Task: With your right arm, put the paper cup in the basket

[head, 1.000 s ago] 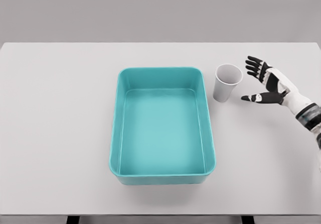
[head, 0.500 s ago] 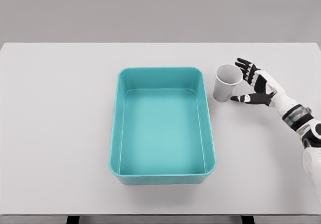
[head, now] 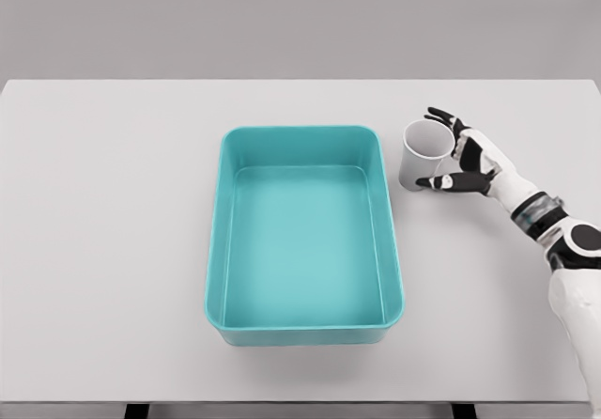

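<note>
One cup [head: 423, 162] sits upright on the counter [head: 113, 212], just right of the teal basket [head: 305, 320]. Right robot hand [head: 460, 159] is cupped around its right side, fingers [head: 438, 116] spread, not really gripping.

Right robot hand [head: 462, 159] extended, fingers spread.

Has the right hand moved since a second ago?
Yes. The right hand has moved left across the table, toward the basket, and now reaches the paper cup, which stands where it stood beside the basket.
</note>
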